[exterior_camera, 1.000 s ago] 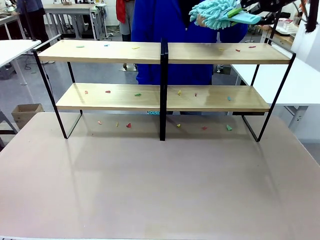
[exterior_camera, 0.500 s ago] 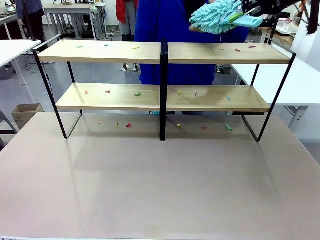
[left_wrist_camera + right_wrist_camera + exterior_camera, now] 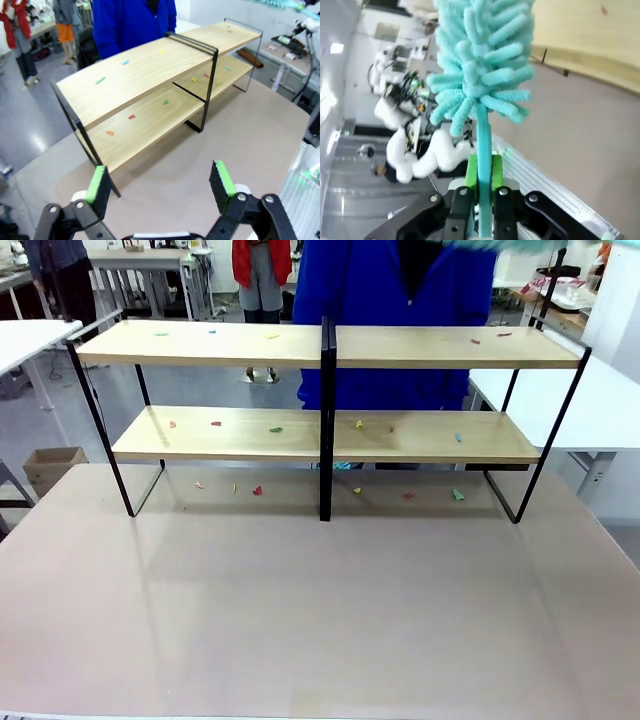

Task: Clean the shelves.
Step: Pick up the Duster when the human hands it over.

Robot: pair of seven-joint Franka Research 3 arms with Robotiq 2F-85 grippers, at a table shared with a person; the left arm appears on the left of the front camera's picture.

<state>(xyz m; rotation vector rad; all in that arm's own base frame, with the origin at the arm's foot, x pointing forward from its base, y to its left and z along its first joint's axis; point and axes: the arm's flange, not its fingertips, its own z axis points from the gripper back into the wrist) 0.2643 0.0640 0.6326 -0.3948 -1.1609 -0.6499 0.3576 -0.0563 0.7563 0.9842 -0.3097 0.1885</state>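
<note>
The shelves [image 3: 220,342] stand across the far part of the beige tabletop [image 3: 320,600], two light-wood boards in a black frame. Small coloured scraps [image 3: 275,429] lie on both boards and on the table under them. My right gripper [image 3: 482,175] is shut on the teal handle of a fluffy teal duster [image 3: 480,55], held in the air off the shelves' end; a blurred strip of the duster [image 3: 500,243] touches the front view's top edge. My left gripper [image 3: 160,185] hangs open above the table, short of the shelves [image 3: 150,65], nothing between its fingers [image 3: 97,182].
A person in a blue top [image 3: 390,300] stands close behind the shelves. White tables [image 3: 600,410] flank the scene on both sides. A cardboard box [image 3: 52,465] sits on the floor at the left. The near tabletop is bare.
The duster and my right gripper have risen from above the top board's right half out past the top of the front view. The person's hand has left the duster.
</note>
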